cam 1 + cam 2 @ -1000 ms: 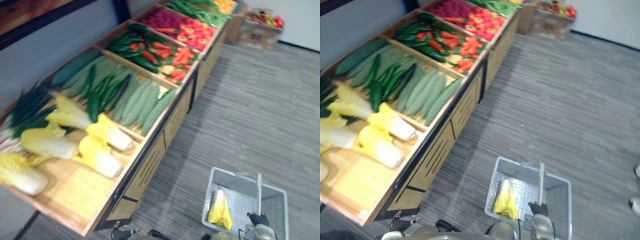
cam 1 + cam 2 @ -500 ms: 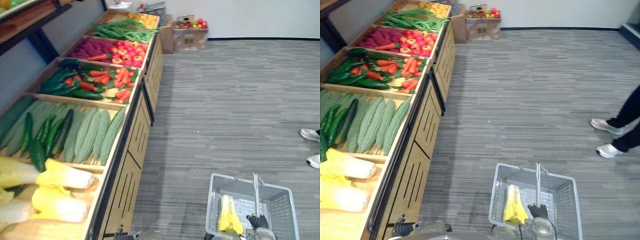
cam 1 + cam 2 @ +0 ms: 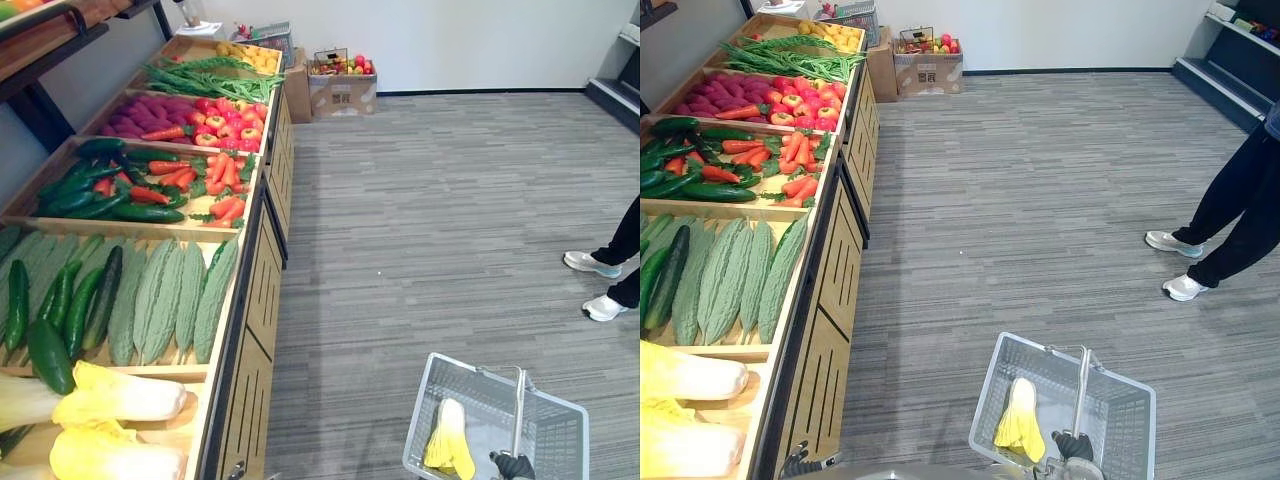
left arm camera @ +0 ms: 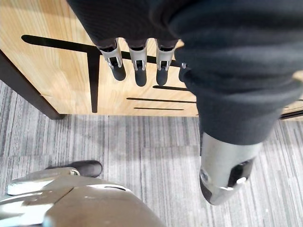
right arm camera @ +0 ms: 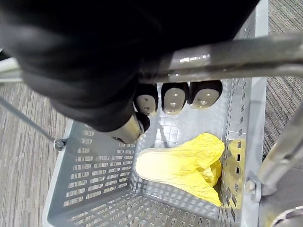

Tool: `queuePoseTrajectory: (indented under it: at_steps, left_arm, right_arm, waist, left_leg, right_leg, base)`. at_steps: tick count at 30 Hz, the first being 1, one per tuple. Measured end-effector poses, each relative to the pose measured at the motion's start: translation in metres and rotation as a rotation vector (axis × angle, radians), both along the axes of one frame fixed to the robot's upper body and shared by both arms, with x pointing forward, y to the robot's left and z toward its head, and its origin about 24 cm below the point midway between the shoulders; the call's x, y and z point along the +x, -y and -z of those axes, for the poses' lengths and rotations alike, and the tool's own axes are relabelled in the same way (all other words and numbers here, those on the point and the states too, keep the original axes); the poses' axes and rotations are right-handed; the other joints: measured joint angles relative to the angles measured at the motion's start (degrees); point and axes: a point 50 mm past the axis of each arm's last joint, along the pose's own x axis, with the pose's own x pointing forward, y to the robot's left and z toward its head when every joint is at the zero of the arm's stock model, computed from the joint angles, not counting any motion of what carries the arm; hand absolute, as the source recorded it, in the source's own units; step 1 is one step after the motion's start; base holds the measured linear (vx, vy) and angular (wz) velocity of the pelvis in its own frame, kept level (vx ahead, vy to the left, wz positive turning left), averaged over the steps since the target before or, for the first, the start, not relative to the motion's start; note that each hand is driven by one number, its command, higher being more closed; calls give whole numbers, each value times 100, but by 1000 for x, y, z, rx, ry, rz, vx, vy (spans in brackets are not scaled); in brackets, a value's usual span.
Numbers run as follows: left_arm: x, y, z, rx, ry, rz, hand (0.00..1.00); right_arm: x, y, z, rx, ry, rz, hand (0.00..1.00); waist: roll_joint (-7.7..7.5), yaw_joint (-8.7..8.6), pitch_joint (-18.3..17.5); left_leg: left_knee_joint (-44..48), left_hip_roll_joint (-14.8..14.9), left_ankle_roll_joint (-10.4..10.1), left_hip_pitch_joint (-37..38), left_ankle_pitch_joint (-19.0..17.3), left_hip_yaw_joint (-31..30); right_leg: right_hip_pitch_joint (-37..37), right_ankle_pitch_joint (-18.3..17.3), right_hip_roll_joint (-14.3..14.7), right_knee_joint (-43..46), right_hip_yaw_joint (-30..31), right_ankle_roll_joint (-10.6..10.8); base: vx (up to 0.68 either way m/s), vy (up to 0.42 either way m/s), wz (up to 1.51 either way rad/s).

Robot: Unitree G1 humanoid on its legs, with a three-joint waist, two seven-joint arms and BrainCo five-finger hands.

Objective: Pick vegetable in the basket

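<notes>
One cabbage (image 5: 180, 163) lies in the basket (image 5: 94, 184); right hand (image 5: 173, 99) curls round its handle (image 5: 227, 52), left hand (image 4: 139, 61) hangs slack, empty. Carry it level.

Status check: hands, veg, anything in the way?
Right hand curled round basket handle. Left hand open, empty, by wooden stand. One yellow cabbage lying in basket. Person standing off to the right, apart from basket.
</notes>
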Motion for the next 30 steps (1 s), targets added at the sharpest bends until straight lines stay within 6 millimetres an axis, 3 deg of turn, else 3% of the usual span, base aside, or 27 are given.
queuePoseTrajectory:
  at_steps: [9, 15, 18, 20, 21, 22, 23, 24, 25, 26, 28, 30]
  left_arm:
    - [-7, 0, 3, -47, -21, -45, 0]
    - [-7, -1, 3, -68, -16, -53, 0]
    - [1, -5, 1, -57, -1, -33, 0]
    - [-3, -1, 2, -67, -10, -41, 0]
    - [-9, 1, 3, -76, -20, -62, 0]
    - [-11, -3, 3, -73, -11, -97, 0]
    - [-8, -5, 2, -72, 3, -117, 0]
    - [-2, -5, 0, -76, 33, -130, 0]
    - [2, -6, -2, -74, 50, -134, 0]
    - [0, -7, -1, -73, 46, -136, 0]
    - [-3, 0, 0, -89, 34, -139, 0]
    - [-6, 6, 2, -105, 26, -141, 0]
  right_arm:
    - [-9, -2, 5, 51, -34, 49, 100]
    - [3, -2, 3, 24, -41, -23, 100]
    - [10, -4, 1, 13, -32, -63, 100]
    - [11, -2, 0, 2, -33, -77, 100]
    - [11, 0, 0, -5, -36, -92, 100]
    - [11, -1, 0, -7, -37, -99, 100]
    - [10, 0, 0, -8, -38, -98, 100]
    - [7, 2, 1, -8, -41, -77, 100]
    - [6, 3, 0, -11, -43, -67, 100]
    - [6, 3, 0, -11, -45, -69, 100]
    - [15, 10, -3, -30, -31, -75, 100]
    - [20, 13, -6, -41, -22, -78, 100]
  waist:
    - [-38, -3, -108]
    - [-39, -13, -25]
    - [-113, -61, 138]
    - [59, -54, 216]
    - [154, -35, 214]
    - [140, -13, 219]
    - [140, -45, 235]
    - [82, -18, 319]
    - [-41, 133, 423]
    - [-109, 163, 457]
    - [38, 179, 530]
    - [153, 197, 569]
  left_leg:
    - [-145, 17, -2, 73, 56, -92]
    - [-39, 81, -34, 34, 53, 27]
    - [689, 163, -92, -294, -322, 13]
    - [1460, 417, -217, -579, -801, -2]
    - [1878, 637, -396, -668, -991, 3]
    - [2482, 770, -530, -883, -1064, 21]
    - [2936, 824, -545, -1098, -1029, 1]
    - [3715, 915, -696, -1490, -634, 18]
    - [4242, 892, -768, -1793, -31, 19]
    - [4425, 854, -750, -1928, 44, 23]
    - [4072, 710, -677, -2135, -301, 21]
    - [2902, 533, -603, -2194, -267, 51]
  right_leg:
    - [102, 1, -3, -87, -159, 1]
    - [-130, -122, -13, 392, -176, -41]
    - [-308, -453, -69, 929, -291, -70]
    - [-306, -682, 77, 1190, -325, -221]
    - [-286, -815, 226, 1395, -415, -389]
    - [-295, -1013, 229, 1550, -519, -316]
    - [-302, -1106, 243, 1607, -599, -268]
    - [-228, -1186, 230, 1680, -654, -301]
    - [-98, -1201, 147, 1637, -605, -326]
    - [-68, -1207, 97, 1583, -596, -334]
    - [92, -1205, 75, 1425, -554, -339]
    - [80, -1205, 65, 1308, -449, -340]
  base:
    - [-1, -10, 6]
    - [-37, -31, -8]
    - [-95, -37, 10]
    - [-86, -70, -8]
    - [-5, -104, -7]
    - [18, -87, 14]
    - [-17, -96, 45]
    - [-29, -163, 33]
    - [-27, -163, 15]
    - [36, -183, -1]
    - [70, -70, 4]
    - [133, 44, -16]
